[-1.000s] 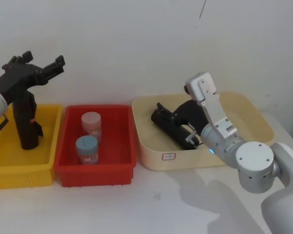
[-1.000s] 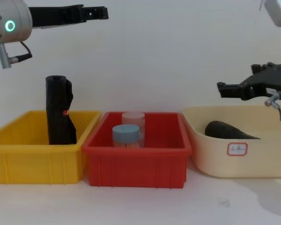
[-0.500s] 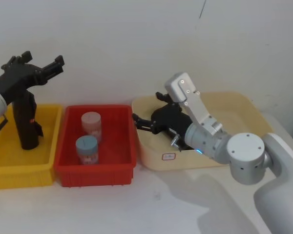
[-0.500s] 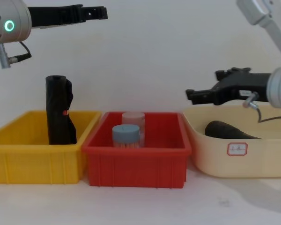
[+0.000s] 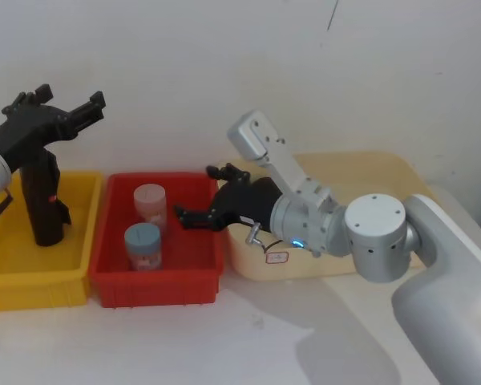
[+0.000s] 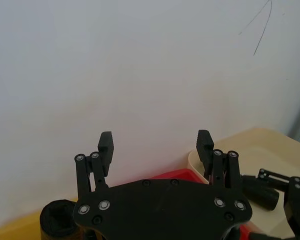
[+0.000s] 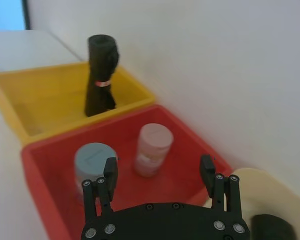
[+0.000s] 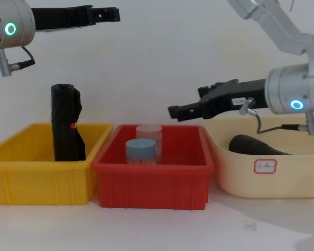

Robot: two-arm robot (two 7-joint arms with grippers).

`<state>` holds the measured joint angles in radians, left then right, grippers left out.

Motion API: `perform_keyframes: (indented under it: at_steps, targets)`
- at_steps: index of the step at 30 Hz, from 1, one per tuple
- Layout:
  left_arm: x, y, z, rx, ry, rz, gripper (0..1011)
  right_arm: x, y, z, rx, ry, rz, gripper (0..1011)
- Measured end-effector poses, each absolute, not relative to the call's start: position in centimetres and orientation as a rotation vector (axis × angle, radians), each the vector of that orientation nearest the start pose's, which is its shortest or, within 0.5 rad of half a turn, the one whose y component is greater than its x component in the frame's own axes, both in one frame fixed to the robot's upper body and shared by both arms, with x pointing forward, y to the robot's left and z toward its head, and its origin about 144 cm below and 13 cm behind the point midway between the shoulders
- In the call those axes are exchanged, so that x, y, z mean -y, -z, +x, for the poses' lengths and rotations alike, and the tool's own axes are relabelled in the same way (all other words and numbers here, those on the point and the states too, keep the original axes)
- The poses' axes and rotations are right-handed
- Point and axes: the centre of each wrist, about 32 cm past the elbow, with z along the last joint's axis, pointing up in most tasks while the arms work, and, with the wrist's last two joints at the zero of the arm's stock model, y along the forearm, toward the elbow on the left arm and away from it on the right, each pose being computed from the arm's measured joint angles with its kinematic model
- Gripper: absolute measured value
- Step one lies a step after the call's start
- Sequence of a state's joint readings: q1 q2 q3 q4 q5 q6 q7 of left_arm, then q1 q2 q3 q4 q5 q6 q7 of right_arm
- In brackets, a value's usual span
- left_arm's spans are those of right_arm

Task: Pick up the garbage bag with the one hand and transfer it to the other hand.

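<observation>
Left tool (image 5: 70, 96) up high over the yellow bin (image 5: 32, 285), well above it, pointing toward the robot's right; fingers spread wide with nothing between them, same in left wrist view (image 6: 155, 142); chest view has it at the top left (image 8: 107, 11); green ring light on its silver joint; inside the yellow bin a black roll with red mark (image 5: 42, 200) stands upright near the back wall, top leaning a bit, well below the left tool and not touching it; red bin (image 5: 156, 285) just beside the yellow one, touching or nearly so; in it two jars upright, pink-lidded jar (image 5: 150, 204) toward the back, blue-lidded jar (image 5: 142, 241) just in front of it, close together; right tool (image 5: 199, 194) hovers over the right part of the red bin, above rim level, aimed toward the robot's left; fingers apart and empty, clear of both jars, seen also in right wrist view (image 7: 158, 167) and chest view (image 8: 187, 102); blue light on the right arm's round joint; beige bin (image 8: 282, 178) rightmost, next to the red bin, small white label on its front wall; garbage bag (image 8: 256, 146) lies on its side inside the beige bin, low behind the front wall, behind the right tool and not touching it; all three bins sit on the white tabletop (image 5: 224, 345)
</observation>
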<state>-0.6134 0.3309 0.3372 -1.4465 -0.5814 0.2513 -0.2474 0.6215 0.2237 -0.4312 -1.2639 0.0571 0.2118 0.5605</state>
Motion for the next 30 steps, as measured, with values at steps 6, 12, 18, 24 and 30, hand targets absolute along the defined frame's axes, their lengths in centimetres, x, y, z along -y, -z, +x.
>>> perform_keyframes:
  at_steps: [6, 12, 18, 24, 30]
  targets:
    - [-23.5, -132.5, 58.7, 0.016, -1.001, -0.147, 1001, 17.8, -127.3, 60.6, 0.165, 0.687, -0.326, 1001]
    - [-23.5, -132.5, 58.7, 0.016, -1.001, -0.146, 1002, 17.1, -127.4, 60.8, 0.138, 0.655, -0.350, 1001]
    - [-23.5, -132.5, 58.7, 0.016, -1.001, -0.146, 1002, 16.2, -127.1, 61.0, 0.112, 0.625, -0.375, 1001]
    - [-23.5, -132.5, 58.7, 0.016, -1.001, -0.146, 1002, 15.5, -126.8, 61.3, 0.085, 0.610, -0.392, 1001]
    - [-23.5, -132.5, 58.7, 0.016, -1.001, -0.146, 1001, 14.9, -126.5, 61.7, 0.060, 0.601, -0.401, 1001]
